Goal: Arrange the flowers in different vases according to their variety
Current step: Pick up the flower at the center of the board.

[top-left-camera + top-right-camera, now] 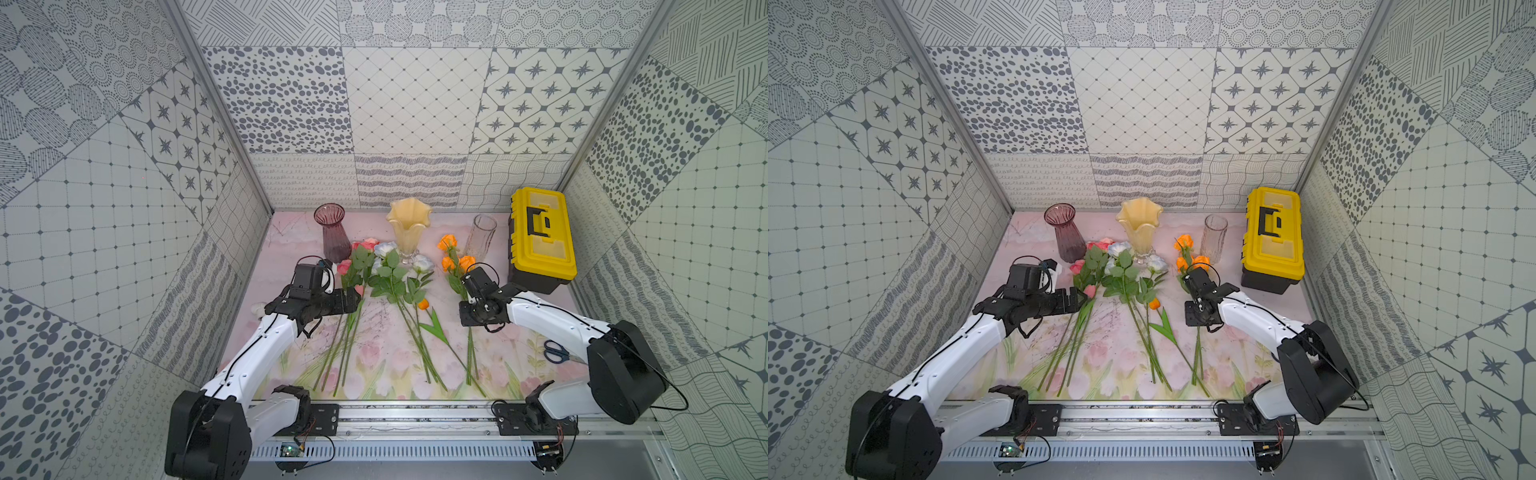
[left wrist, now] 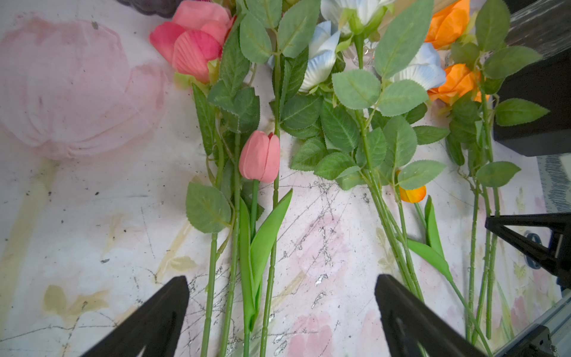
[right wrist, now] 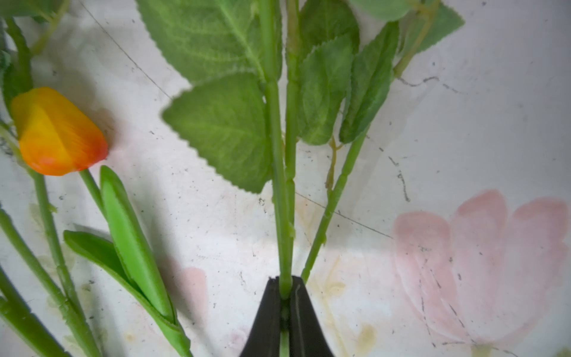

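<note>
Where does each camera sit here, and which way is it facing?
Both top views: high at the front, looking down at vases and flowers; both arms show.
Left wrist: above the pink tulip, facing the mat; the open left gripper shows.
Right wrist: low, along a rose stem clamped in the right gripper.
Both wrist views share the orange tulip.

Patterned grey walls (image 1: pixel 415 104) — floral mat (image 1: pixel 382 332).
</note>
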Available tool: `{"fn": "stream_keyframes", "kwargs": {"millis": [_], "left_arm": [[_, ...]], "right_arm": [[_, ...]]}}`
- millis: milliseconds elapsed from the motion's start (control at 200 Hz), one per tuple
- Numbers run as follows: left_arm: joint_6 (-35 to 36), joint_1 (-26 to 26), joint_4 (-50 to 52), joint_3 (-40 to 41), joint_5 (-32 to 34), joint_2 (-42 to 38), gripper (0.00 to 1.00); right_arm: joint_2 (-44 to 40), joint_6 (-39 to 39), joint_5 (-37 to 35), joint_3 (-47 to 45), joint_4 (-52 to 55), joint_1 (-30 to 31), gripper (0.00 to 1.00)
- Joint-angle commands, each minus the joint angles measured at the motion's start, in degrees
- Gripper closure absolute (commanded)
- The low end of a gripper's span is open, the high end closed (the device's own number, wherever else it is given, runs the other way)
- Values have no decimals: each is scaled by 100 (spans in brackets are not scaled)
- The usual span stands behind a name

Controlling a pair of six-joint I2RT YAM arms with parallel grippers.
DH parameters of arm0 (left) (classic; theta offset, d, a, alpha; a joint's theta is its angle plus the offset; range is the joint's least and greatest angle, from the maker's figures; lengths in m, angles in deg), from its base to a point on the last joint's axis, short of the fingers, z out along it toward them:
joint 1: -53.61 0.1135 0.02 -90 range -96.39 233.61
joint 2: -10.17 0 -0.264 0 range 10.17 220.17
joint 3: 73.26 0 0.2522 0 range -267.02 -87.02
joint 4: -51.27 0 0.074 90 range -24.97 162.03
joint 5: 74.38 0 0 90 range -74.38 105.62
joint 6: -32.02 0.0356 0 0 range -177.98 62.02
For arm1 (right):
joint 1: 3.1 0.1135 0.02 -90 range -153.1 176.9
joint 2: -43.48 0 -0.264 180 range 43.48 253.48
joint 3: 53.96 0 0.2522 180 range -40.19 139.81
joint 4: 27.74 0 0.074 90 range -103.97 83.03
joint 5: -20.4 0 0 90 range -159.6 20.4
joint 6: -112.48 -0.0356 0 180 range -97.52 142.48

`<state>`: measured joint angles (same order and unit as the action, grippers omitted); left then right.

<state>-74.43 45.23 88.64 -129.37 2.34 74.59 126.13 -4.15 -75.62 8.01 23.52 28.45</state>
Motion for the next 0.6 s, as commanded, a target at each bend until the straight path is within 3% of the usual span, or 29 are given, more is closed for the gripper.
{"fn": "stream_keyframes", "kwargs": {"millis": [0, 155, 435, 595], "left_arm": [[-25, -16, 82, -88, -100, -44, 1], [-30, -20, 73, -84, -110, -37, 1], [-35, -31, 73, -88, -105, -42, 1], [-34, -32, 77, -83, -101, -43, 1]], "right_arm": [[101, -61, -160, 20, -110, 26, 94], [173, -70, -268, -31, -130, 0, 93], [135, -105, -334, -164, -181, -103, 81], [70, -109, -349, -232, -197, -129, 81]]}}
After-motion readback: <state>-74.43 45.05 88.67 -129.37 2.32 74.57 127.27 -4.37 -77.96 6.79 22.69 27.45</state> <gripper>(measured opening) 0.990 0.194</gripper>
